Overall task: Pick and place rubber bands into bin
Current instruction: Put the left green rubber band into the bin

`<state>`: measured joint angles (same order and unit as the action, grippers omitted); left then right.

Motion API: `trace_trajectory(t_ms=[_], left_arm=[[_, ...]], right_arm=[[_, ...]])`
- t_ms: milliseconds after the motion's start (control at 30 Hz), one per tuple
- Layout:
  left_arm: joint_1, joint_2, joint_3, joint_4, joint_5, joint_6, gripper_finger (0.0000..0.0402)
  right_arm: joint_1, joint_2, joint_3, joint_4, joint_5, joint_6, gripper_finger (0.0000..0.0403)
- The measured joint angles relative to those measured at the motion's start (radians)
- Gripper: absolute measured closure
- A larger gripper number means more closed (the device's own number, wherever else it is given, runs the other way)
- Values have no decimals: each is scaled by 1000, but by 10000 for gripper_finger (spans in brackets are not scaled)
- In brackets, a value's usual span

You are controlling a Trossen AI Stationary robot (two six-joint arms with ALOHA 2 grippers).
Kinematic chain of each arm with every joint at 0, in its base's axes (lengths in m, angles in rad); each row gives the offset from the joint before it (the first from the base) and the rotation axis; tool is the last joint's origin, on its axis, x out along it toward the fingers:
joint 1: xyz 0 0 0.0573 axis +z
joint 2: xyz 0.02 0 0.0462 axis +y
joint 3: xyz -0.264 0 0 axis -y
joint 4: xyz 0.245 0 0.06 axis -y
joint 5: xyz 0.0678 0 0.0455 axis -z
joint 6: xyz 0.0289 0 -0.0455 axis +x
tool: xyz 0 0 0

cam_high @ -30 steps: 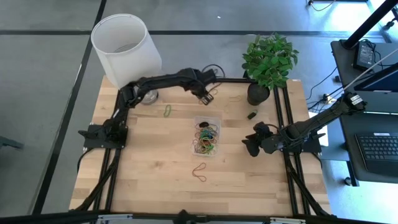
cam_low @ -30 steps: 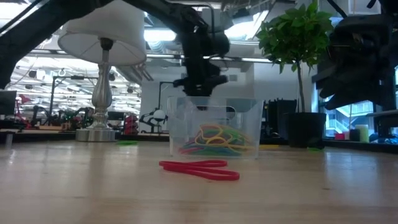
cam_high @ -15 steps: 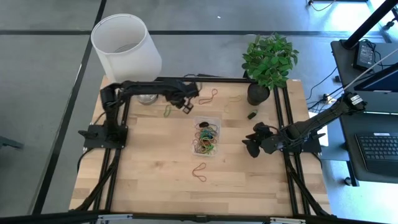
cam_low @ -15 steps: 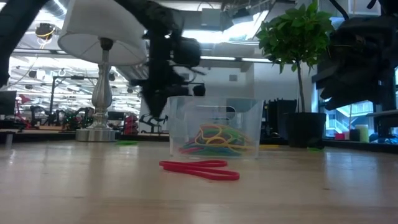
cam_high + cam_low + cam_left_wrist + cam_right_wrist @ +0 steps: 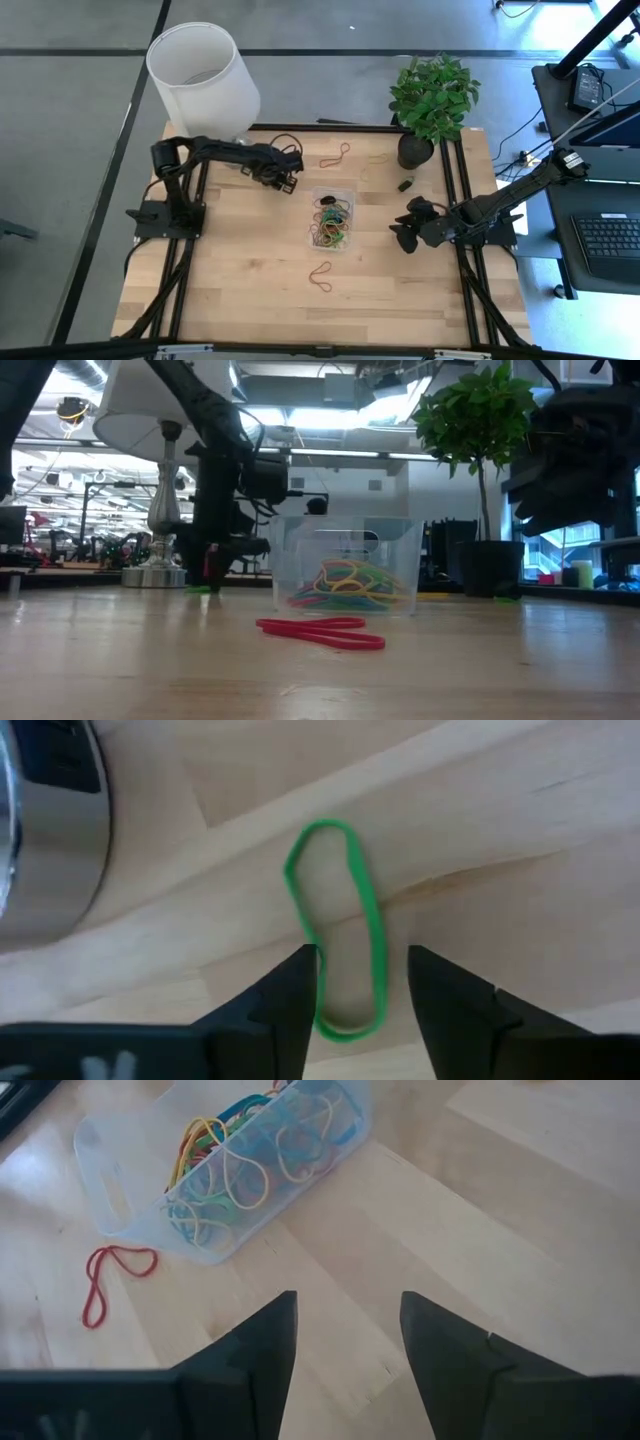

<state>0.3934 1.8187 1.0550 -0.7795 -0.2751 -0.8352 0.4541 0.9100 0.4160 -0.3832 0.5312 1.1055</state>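
A white lampshade [image 5: 203,72] and its metal lamp base [image 5: 45,830] are located at the far left corner of the table [image 5: 240,290]; the base stands just beside the green rubber band [image 5: 338,930]. A potted plant [image 5: 432,100] is located at the far right, with a small black block [image 5: 405,184] near it. The bin [image 5: 332,218], a clear tray, is positioned at mid-table and contains a tangle of coloured rubber bands [image 5: 240,1165]. A red rubber band [image 5: 321,276] is found on the wood on the near side of the bin, and another band [image 5: 334,155] lies on its far side.

Compared with one second earlier, the left arm has been drawn back leftward from the far side of the bin to the area near the lamp.

The left gripper [image 5: 362,982] is lowered over the green band with its fingers parted on either side of the loop's near end; nothing is grasped. The right gripper [image 5: 345,1338] is held released and empty, to the right of the bin.
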Motion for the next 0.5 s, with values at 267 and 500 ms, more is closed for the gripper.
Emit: trace_trajectory(t_ms=[267, 500], left_arm=[[-15, -5, -33, 11, 30, 30, 366], [-115, -25, 53, -108, 42, 29, 400]], right_arm=[[0, 0, 0, 14, 0, 10, 221], [0, 0, 0, 15, -7, 8, 221]])
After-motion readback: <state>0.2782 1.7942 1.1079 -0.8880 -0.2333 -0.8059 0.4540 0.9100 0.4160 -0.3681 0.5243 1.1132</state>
